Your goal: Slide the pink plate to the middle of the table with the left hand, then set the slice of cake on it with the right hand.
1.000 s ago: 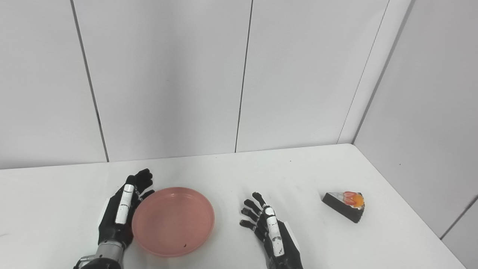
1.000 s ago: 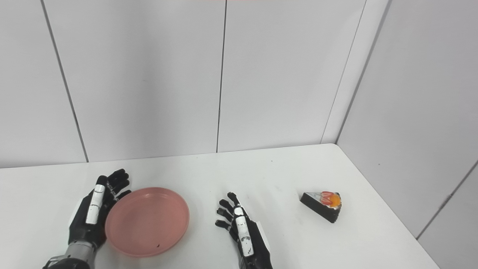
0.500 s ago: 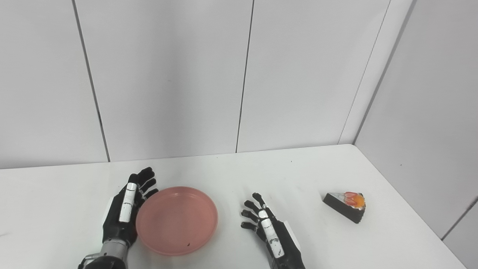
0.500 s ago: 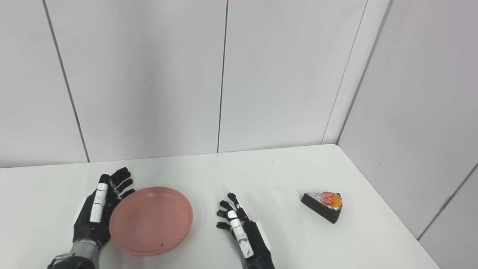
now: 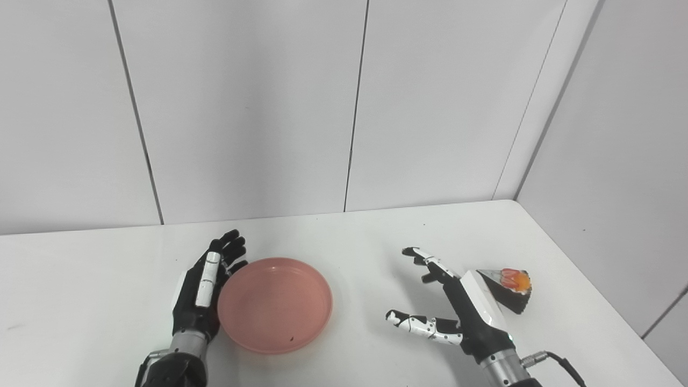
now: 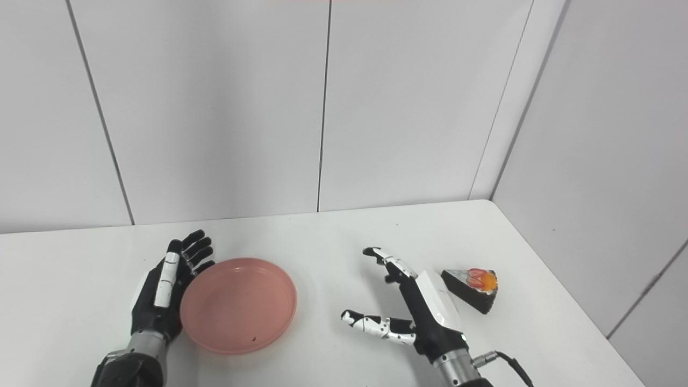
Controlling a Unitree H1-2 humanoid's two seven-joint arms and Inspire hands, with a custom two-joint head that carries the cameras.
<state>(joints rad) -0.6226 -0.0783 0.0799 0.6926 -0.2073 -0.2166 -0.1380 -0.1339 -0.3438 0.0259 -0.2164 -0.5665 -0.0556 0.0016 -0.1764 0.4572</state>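
Note:
The pink plate (image 5: 274, 305) lies flat on the white table (image 5: 344, 236), a little left of its middle. My left hand (image 5: 204, 293) stands on edge against the plate's left rim, fingers straight and apart, holding nothing. A dark wedge of cake (image 5: 508, 289) with white cream and an orange-red fruit top rests at the right side of the table. My right hand (image 5: 457, 309) is open just left of the cake, thumb spread toward the plate, its back partly covering the slice's near corner. In the right eye view the cake (image 6: 473, 288) sits almost clear of the right hand (image 6: 422, 309).
White wall panels close off the table at the back and along the right side, right behind the cake. A black cable (image 5: 559, 363) trails from the right wrist. Bare table surface lies between the plate and the right hand.
The plate and left hand slid right. The right hand moved right and rose, turning thumb-out beside the cake. The view also shifted slightly.

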